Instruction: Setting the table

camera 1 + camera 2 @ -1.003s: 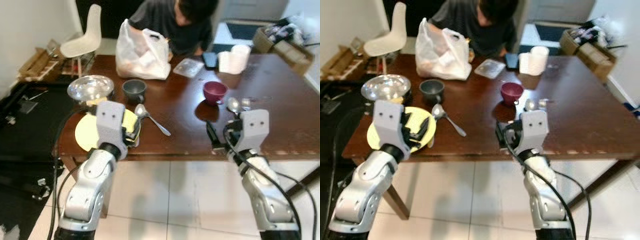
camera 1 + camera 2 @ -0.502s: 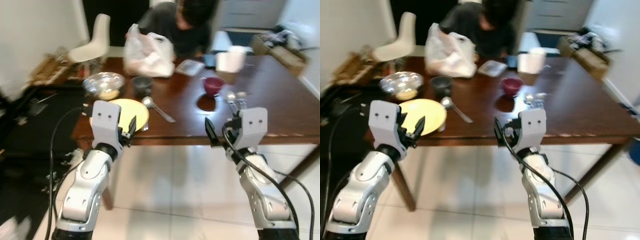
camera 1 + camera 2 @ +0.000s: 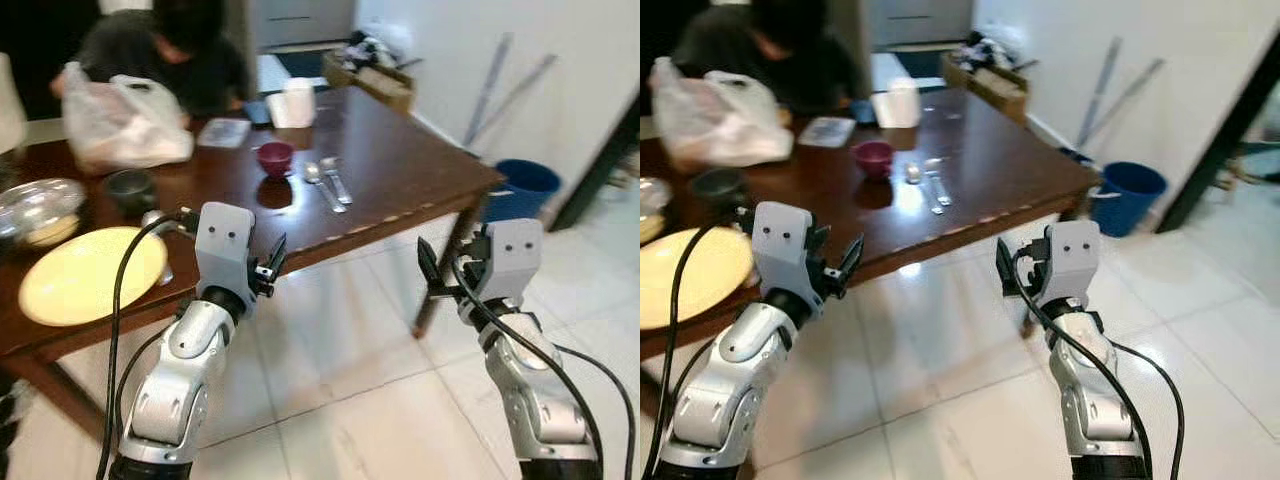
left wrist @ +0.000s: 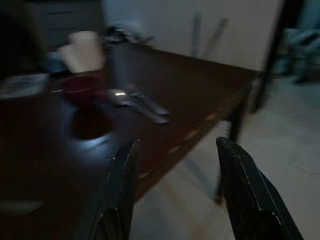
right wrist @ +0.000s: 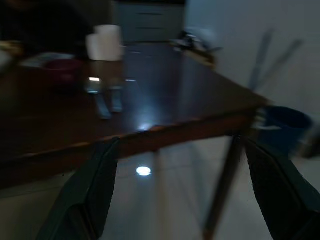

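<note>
Resting at the far left of the dark, glossy wooden tabletop (image 3: 400, 160), a round pale-yellow plate (image 3: 80, 272) lies flat beside a shiny metal bowl (image 3: 35, 205), with a small dark grey bowl (image 3: 130, 187) behind it. The left hand (image 3: 272, 268) hovers off the tabletop's near edge, just right of the plate, fingers (image 4: 120, 190) spread wide and holding nothing. Farther along sit a crinkled white plastic bag (image 3: 120, 125), a small maroon bowl (image 3: 275, 157) and a metal spoon and fork lying side by side. A seated person (image 3: 175, 50) leans over the far side. The right hand (image 3: 428, 275) hangs over pale floor tiles, well apart from the spoon and fork, fingers (image 5: 90, 200) wide and empty. A blue bucket (image 3: 525, 188) stands past the corner.
</note>
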{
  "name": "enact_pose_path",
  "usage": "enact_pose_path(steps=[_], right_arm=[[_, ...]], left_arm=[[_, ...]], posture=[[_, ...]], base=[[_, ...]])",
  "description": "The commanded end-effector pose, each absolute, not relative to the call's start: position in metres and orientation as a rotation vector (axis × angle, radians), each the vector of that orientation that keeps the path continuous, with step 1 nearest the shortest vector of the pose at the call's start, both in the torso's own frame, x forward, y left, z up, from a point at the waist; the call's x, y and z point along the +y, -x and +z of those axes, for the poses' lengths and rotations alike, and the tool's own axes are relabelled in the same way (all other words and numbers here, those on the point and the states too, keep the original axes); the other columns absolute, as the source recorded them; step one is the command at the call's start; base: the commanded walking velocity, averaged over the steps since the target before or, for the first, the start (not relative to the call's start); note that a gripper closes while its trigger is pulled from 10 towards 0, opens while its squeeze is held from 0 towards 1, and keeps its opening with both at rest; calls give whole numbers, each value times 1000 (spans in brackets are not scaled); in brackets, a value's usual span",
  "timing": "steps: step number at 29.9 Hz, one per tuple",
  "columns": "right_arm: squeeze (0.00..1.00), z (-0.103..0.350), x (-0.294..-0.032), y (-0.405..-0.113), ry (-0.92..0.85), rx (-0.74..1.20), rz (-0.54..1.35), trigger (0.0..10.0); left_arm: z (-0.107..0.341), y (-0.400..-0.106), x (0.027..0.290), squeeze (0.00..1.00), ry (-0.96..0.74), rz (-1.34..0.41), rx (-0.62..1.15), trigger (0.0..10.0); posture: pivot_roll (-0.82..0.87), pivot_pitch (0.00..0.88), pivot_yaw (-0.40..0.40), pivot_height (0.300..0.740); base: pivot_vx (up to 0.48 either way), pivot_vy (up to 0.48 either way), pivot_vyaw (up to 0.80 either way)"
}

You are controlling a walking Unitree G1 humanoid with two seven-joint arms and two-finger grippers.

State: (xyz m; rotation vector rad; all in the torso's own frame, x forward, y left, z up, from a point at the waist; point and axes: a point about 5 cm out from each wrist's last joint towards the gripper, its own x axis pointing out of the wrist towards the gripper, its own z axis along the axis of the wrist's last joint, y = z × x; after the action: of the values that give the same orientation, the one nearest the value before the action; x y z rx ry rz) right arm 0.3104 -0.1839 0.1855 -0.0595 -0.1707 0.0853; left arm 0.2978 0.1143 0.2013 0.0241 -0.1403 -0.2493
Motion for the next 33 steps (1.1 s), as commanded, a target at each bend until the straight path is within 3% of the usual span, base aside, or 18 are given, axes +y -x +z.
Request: enact_pose_path(steps=[1,33], right_arm=[[0,182,-184,-311,52,-153,87,10000],[0,184,-184,-311,56,-152,94,10000]], left_arm=[[199,-298,115,0,-34,-239,-129,10000],[199,-299,113,0,-25,-244,-130,10000]], posture=[[-64,0,48,740],[-66,0,43,740]], base=[[0,0,-788],[0,0,-784]])
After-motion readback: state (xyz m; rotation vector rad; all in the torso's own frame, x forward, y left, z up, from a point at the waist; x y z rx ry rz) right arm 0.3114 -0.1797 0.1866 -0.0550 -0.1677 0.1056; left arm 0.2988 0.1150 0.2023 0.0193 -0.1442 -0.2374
